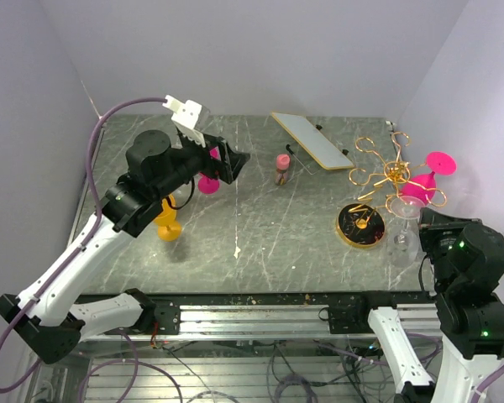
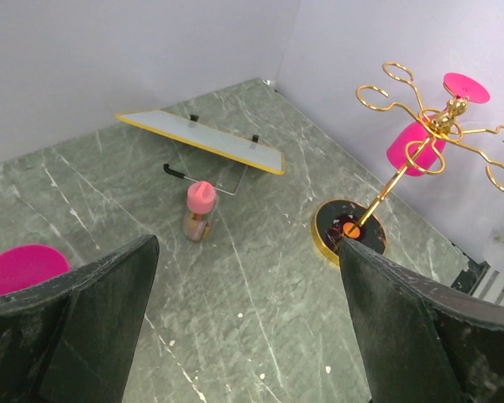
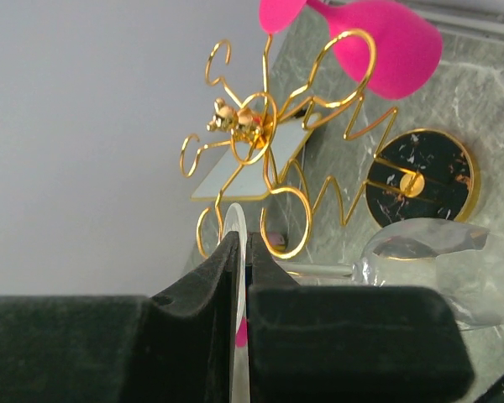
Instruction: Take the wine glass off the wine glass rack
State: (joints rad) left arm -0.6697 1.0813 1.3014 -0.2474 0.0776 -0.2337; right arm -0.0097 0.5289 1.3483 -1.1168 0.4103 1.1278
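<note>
Clear wine glass [image 3: 433,262] hangs upside down just beside the gold wine glass rack [image 3: 256,126], on its near side; the right gripper [image 3: 242,252] pinches the glass's round foot edge-on between closed fingers; the left gripper [image 2: 248,248] hangs spread wide, well apart.

A robotics lab: aluminium rail [image 1: 260,317], loose cables [image 1: 294,369] beneath, plain lilac walls [image 1: 260,50] boxing a marbled table [image 1: 269,227].
</note>
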